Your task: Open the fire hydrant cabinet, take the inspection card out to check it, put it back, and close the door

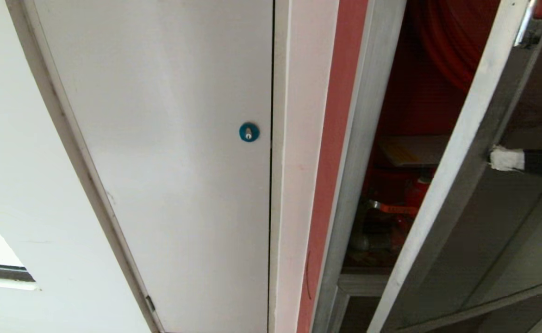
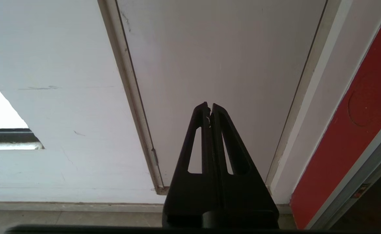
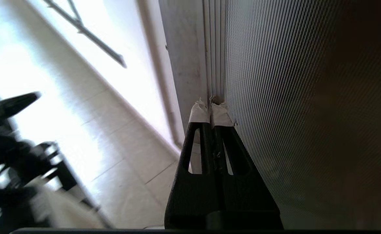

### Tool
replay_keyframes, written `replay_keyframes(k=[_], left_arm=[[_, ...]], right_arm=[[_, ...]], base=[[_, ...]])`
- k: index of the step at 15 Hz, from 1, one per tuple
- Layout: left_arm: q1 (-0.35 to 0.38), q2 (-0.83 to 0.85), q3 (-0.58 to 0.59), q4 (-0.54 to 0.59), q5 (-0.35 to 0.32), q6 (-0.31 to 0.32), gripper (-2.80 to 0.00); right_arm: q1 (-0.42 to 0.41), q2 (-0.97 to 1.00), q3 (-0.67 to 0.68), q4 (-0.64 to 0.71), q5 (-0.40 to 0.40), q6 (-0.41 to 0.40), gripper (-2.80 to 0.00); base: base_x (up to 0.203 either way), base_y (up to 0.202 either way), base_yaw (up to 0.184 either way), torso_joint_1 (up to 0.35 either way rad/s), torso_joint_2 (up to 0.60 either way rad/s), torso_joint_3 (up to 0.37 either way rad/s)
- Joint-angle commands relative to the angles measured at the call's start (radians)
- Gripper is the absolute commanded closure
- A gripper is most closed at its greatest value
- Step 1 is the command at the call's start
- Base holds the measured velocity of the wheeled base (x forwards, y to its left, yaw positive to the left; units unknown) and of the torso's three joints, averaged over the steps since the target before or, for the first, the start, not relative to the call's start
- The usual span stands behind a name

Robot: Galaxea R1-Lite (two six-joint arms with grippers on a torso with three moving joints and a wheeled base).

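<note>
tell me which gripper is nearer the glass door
Right. The right gripper is shut, with its taped tips at the silver frame of the open glass door. The left gripper, also shut, faces the white panel, off to the cabinet's left.

Building corridor or utility area: wall-set brushed-silver, red-lined fire hydrant cabinet [image 1: 368, 138] at frame right, plain white service panel [image 1: 169, 162] with blue round lock [image 1: 249, 132] at centre.

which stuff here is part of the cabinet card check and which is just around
Part of the job:
- fire hydrant cabinet, red inside
- door, ajar
- inspection card, on a shelf inside
- right gripper, jaws shut, at the door's frame

Just around:
- white panel with blue lock
- left gripper, jaws shut, idle
</note>
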Motion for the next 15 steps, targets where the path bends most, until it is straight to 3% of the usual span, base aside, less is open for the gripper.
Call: replay_keyframes(k=[1,6,15], left_arm=[[0.000,0.000,0.000,0.000,0.000,0.000,0.00],[0.000,0.000,0.000,0.000,0.000,0.000,0.00],[0.000,0.000,0.000,0.000,0.000,0.000,0.00]], right_arm=[[0.053,0.090,-0.013,-0.041,-0.062,0.001,0.00],[0.084,0.238,-0.019,-0.207,-0.240,-0.001,0.00],[0.085,0.394,-0.067,-0.357,-0.382,-0.002,0.00]], base=[[0.000,0.000,0.000,0.000,0.00,0.000],[0.000,0.000,0.000,0.000,0.00,0.000],[0.000,0.000,0.000,0.000,0.00,0.000]])
